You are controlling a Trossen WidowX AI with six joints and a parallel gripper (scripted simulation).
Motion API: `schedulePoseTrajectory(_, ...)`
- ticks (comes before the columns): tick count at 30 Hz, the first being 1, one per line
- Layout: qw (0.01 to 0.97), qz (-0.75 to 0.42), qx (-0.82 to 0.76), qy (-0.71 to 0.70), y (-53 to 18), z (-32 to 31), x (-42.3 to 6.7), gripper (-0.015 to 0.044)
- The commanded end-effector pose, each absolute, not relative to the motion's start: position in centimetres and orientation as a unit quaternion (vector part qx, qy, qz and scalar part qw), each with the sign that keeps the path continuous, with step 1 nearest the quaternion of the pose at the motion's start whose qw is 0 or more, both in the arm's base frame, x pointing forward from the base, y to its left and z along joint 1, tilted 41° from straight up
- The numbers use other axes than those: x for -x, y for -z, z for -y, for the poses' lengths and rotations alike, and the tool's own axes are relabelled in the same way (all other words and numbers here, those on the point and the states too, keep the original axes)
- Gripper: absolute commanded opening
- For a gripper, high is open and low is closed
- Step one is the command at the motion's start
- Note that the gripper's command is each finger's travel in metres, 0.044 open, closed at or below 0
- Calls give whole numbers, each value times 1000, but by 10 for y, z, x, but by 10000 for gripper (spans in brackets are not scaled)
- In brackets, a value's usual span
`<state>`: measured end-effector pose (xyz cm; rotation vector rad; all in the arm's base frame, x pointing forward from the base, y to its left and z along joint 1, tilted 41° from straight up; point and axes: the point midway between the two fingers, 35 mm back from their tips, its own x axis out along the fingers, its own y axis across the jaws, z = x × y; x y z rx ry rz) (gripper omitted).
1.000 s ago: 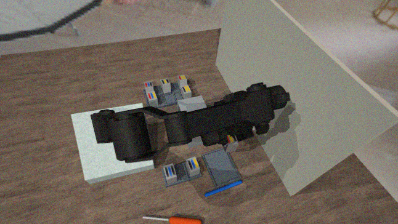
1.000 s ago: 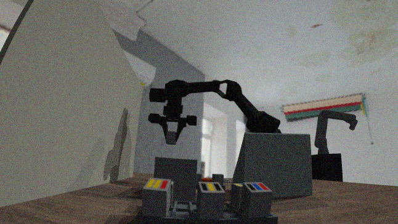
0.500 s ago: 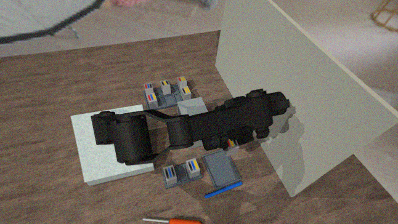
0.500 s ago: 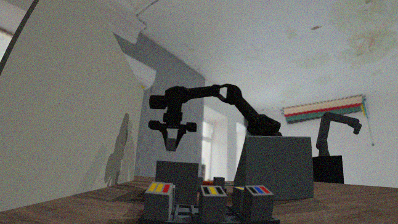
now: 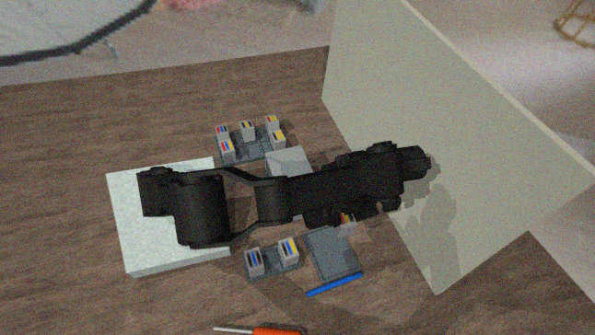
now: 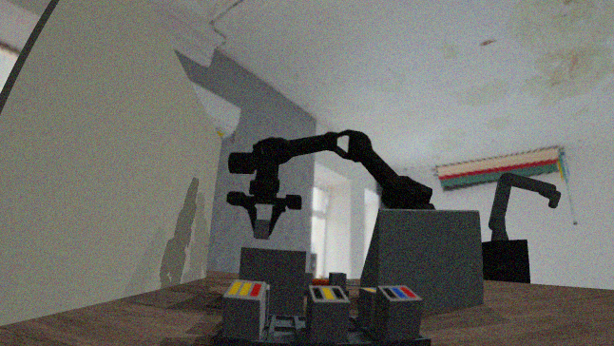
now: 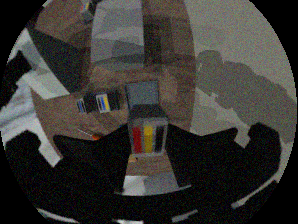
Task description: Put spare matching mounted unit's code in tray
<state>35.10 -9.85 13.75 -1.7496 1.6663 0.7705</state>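
My gripper [image 6: 262, 222] [image 7: 146, 123] is shut on a grey unit [image 5: 347, 225] [image 6: 261, 231] [image 7: 148, 141] with red, yellow and black stripes, held upright in the air. In the top view it shows beside the back right corner of the flat grey tray [image 5: 333, 255] [image 7: 142, 94], which has a blue bar at its front edge. A rack at the back holds several striped units, among them a yellow-yellow-red one [image 6: 244, 309] and a black-yellow-black one [image 6: 328, 311]. I cannot tell which unit is the mounted one; no printed back code is readable.
Left of the tray, a small rack holds two units [image 5: 253, 262] [image 5: 288, 252] with blue-marked labels. A grey block [image 5: 287, 161] [image 6: 273, 266] stands between the racks, partly under the arm. A pale panel [image 5: 442, 138] stands at the right. An orange-handled screwdriver [image 5: 276, 331] lies in front.
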Motion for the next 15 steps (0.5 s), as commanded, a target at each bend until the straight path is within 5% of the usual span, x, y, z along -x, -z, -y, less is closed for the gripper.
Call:
schedulePoseTrajectory(1,295,-627,659,-293,-132,102,-351,0)
schedulePoseTrajectory(15,296,-627,659,-293,-121,112,-354,0)
